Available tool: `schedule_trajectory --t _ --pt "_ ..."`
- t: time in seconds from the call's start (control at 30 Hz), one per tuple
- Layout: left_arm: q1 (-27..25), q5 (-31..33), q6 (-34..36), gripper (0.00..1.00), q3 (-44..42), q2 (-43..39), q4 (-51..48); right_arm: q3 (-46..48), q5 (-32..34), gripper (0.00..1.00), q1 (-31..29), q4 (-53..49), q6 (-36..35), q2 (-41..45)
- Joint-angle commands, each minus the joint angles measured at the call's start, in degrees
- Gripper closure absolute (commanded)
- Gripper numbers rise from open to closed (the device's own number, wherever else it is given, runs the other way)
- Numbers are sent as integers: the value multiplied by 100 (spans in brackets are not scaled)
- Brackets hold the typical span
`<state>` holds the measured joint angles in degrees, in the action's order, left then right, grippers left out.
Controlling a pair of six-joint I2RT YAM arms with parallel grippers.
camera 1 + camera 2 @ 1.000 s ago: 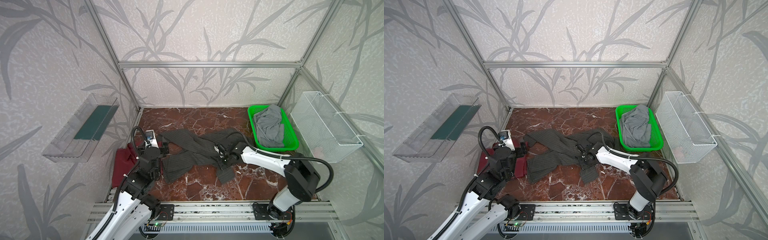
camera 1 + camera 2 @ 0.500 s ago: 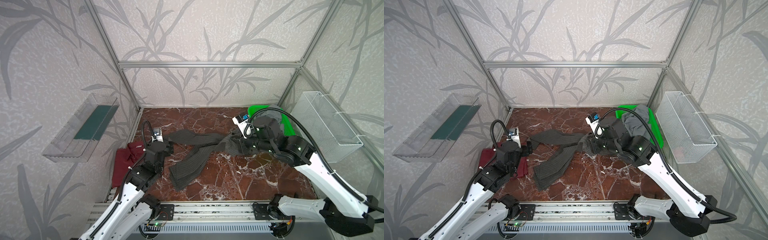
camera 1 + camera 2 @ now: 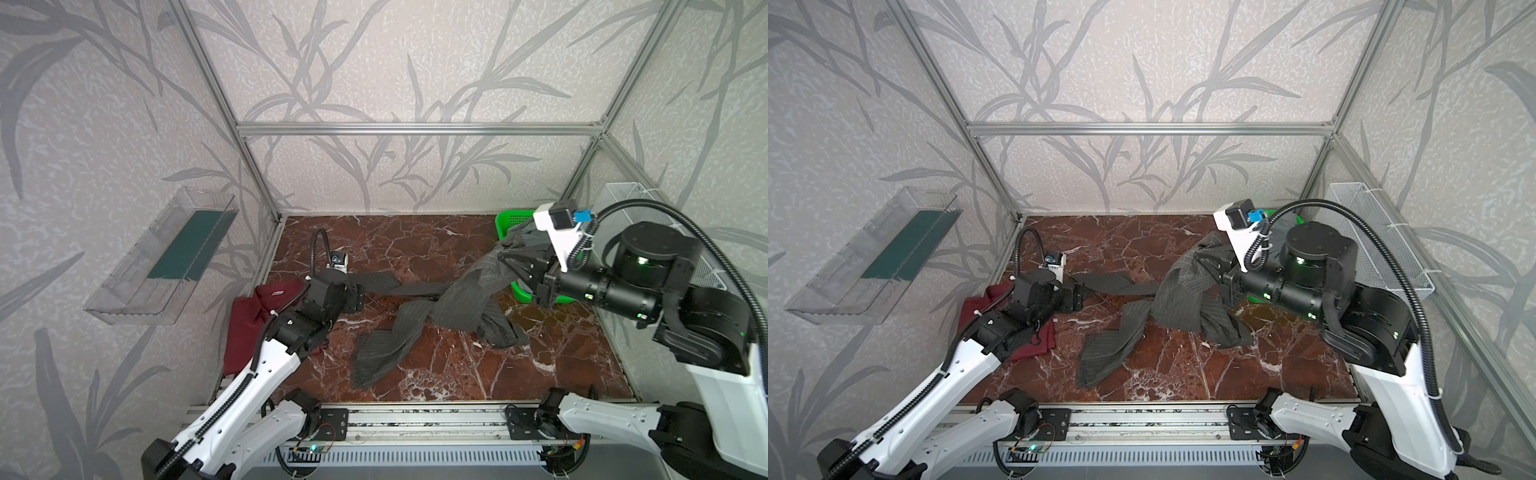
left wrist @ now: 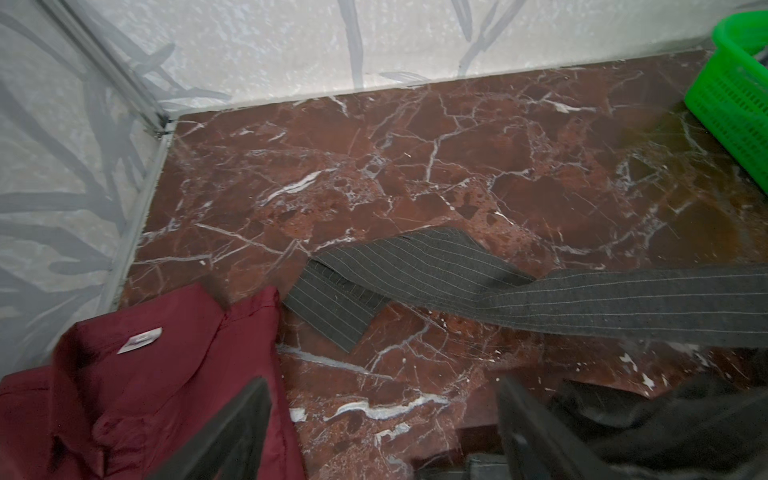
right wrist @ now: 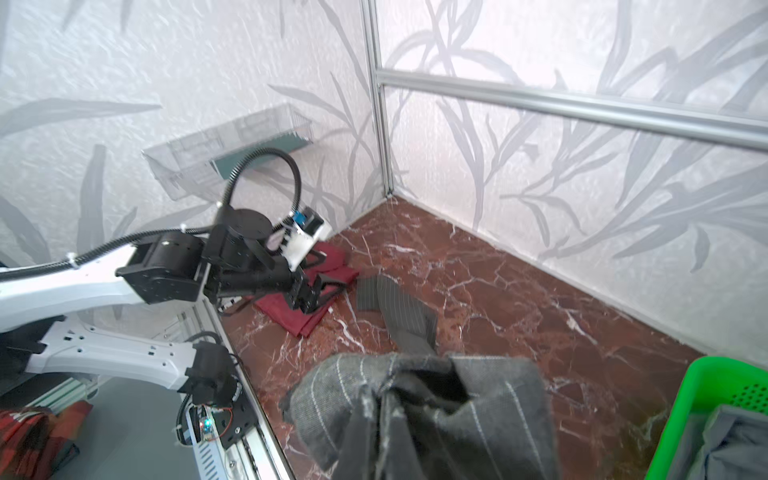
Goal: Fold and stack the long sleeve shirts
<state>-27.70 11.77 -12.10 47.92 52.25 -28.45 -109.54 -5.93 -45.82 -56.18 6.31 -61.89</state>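
Right jaws pinch charcoal pinstripe shirt point(image 3: 455, 301), bunched, twisted, part raised. Left jaws spread, empty, near cuff point(image 4: 332, 303). Grip cuff; draw apart; flatten on worktop point(image 3: 415, 241).

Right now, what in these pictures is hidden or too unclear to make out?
Green basket: in both top views, mostly hidden behind the right arm and the raised pinstriped shirt.
Grey cloth inside it: right wrist view, cut off by the corner.
Maroon shirt: both top views, partly under the left arm; its label, left wrist view, too blurred to read.
Right gripper: fingertips buried in pinstriped cloth, top and right wrist views.
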Motion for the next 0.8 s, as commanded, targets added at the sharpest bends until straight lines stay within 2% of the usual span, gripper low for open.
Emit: schedule_trajectory --t 0.0,0.13,0.3,0.43,0.53,0.67,0.77 --pt "-69 -763 -192 15 162 -31 -295 -284 -216 100 -23 -146 -139 -42" --pt "-207 -1116 -335 15 6 -72 -298 -770 -442 100 -23 -23 -132 5" --pt "-487 -1434 -416 15 173 104 -379 -1541 -251 100 -23 -19 -162 -187" --pt "-728 -1906 -598 15 567 278 -260 -2397 215 100 -23 -583 -232 -937" --pt "-1007 -2221 -712 14 830 453 -28 -3242 314 100 75 -894 -185 -1634" --pt "-1580 -2460 -587 14 1131 690 131 -3846 -1127 100 988 -817 586 -2212" --pt "-1940 -2563 -590 10 944 567 753 -3794 -2227 100 1646 -641 1091 -2491"
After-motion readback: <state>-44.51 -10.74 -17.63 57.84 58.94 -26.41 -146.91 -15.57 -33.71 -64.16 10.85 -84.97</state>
